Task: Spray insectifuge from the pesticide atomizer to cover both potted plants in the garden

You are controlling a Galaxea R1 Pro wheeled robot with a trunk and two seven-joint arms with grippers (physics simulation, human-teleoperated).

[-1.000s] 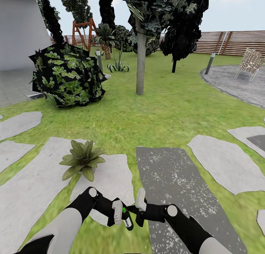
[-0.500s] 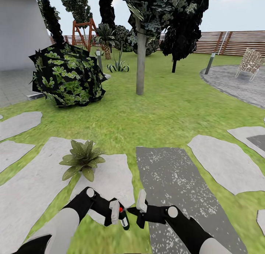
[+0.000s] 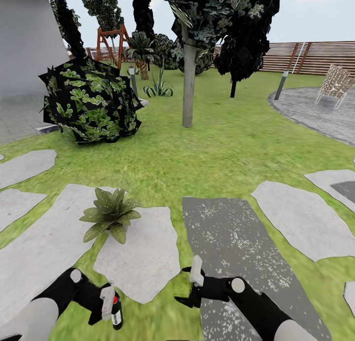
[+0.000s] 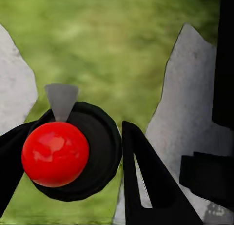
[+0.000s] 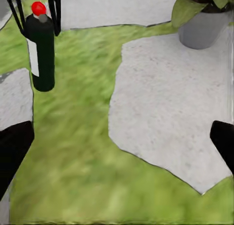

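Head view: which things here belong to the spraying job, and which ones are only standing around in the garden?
Job:
pesticide atomizer, held in the left gripper
potted plant on a stepping stone

Not the job:
big leafy bush
tree trunk
garden chair
wooden fence
right gripper, empty

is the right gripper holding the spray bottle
No, the pesticide atomizer sits in the left gripper, while the right gripper is open with nothing between its fingers.
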